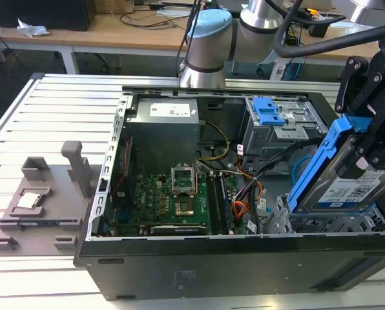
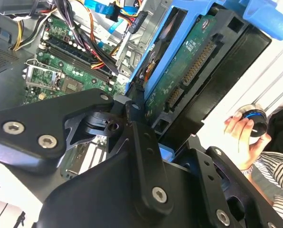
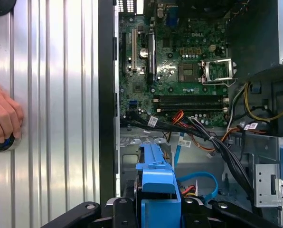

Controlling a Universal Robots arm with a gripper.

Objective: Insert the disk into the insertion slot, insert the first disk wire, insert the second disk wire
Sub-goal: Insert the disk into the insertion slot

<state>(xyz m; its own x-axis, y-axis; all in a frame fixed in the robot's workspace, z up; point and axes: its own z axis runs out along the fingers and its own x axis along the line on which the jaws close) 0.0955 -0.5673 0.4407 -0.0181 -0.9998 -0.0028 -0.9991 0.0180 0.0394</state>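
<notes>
**Current state: load clamped, tilted**

The gripper (image 1: 372, 139), cut off at the frame edge, is clamped on the disk (image 1: 347, 184), a grey drive with a white-and-blue label in 1 blue carrier. The disk hangs tilted below the gripper. Its lower end is at the insertion slot (image 1: 309, 223); contact cannot be made out.

The arm (image 1: 205, 39) stands at the far side of the open computer case (image 1: 179, 274) and bends across to the case's end at the exterior view's right, where the black tool (image 1: 367, 139) hangs above it, fingers clamped on the tilted disk (image 1: 344, 187).
</notes>
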